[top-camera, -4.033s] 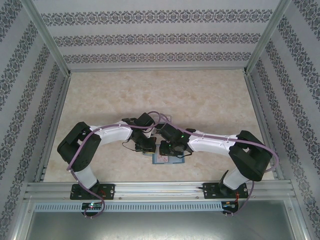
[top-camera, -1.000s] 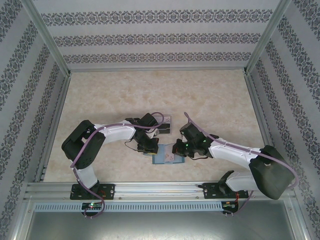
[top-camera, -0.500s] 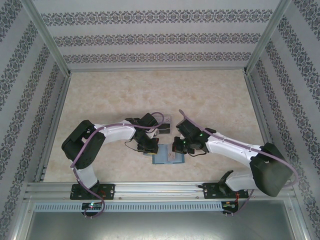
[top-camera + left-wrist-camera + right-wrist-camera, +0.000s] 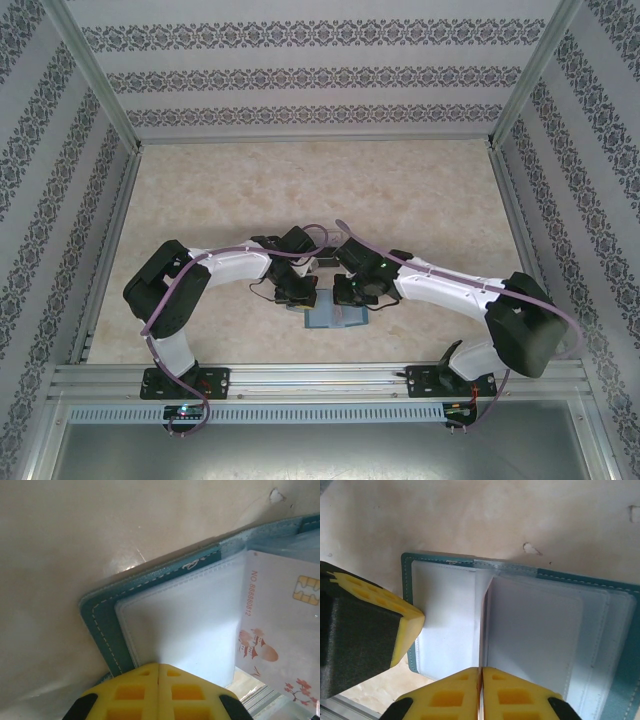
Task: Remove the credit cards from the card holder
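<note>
The card holder point(image 4: 336, 319) is laid open near the desk's point(image 4: 300, 190) front and is half hidden from above by both pincers. One credit card point(image 4: 280, 625) is cut off by the frame. The left pincer point(image 4: 158, 667) is clenched at the holder's sleeve edge. The right pincer point(image 4: 481, 670) is opening around an upright leaf.

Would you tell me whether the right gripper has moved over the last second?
Yes: the right gripper has shifted left, farther over the card holder.
</note>
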Motion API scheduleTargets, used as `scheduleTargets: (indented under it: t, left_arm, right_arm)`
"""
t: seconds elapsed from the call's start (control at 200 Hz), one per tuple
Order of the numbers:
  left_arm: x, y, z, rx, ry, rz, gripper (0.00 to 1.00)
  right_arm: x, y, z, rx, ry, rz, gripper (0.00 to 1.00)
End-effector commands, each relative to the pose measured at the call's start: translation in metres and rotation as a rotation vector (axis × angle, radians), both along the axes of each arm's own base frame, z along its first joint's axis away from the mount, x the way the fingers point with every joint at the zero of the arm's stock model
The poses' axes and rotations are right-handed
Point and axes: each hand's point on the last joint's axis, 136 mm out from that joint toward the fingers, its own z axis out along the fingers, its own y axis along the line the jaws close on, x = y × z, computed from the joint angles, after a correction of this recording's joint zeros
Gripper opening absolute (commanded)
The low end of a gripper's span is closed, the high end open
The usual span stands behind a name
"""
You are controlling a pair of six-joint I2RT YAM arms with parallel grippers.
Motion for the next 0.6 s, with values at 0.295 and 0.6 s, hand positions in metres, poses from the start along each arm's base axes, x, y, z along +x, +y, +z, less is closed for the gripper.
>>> scheduleTargets:
  t: [0.295, 0.6]
  left_arm:
    - [-0.014, 0.017, -0.018, 0.097, 0.031, -0.016, 0.00]
    - [-0.009, 0.016, -0.008, 0.088, 0.003, -0.008, 0.00]
  right_arm:
    - [-0.010, 0.000, -0.002, -0.013, 0.029, -0.025, 0.15]
    - [-0.009, -0.003, 0.001, -0.023, 0.017, -0.026, 0.09]
